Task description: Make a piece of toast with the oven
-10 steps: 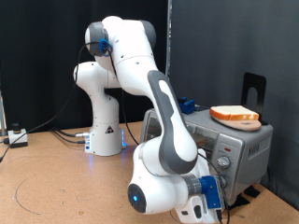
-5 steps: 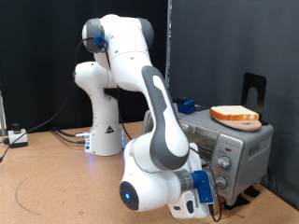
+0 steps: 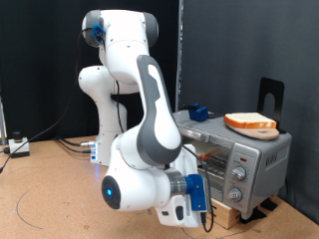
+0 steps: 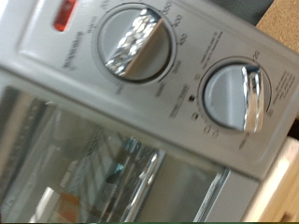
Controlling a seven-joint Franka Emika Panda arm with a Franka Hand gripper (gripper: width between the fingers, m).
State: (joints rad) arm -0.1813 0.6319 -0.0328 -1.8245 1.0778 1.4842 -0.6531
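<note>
The silver-grey oven (image 3: pixel 244 159) stands at the exterior view's right with its glass door shut. A bread slice (image 3: pixel 250 121) with a pale face and orange-brown crust lies on the oven's roof. Something orange-brown is inside the oven. My gripper's hand (image 3: pixel 187 202) hangs low in front of the oven, left of its knob panel (image 3: pixel 237 179); its fingers do not show. The wrist view looks closely at the oven's front: two round silver knobs (image 4: pixel 140 42) (image 4: pixel 238 93), a red lamp (image 4: pixel 64 13) and the glass door (image 4: pixel 103 159). No fingers appear there.
The oven sits on a wooden table (image 3: pixel 50 189). My arm's white base (image 3: pixel 112 139) stands behind, with cables (image 3: pixel 70 145) at the exterior view's left. A black upright holder (image 3: pixel 271 95) rises behind the oven. A blue object (image 3: pixel 202 112) sits at the oven's back.
My forearm and hand have swung toward the exterior view's left, away from the oven's knob panel. The bread slice on the roof has not moved.
</note>
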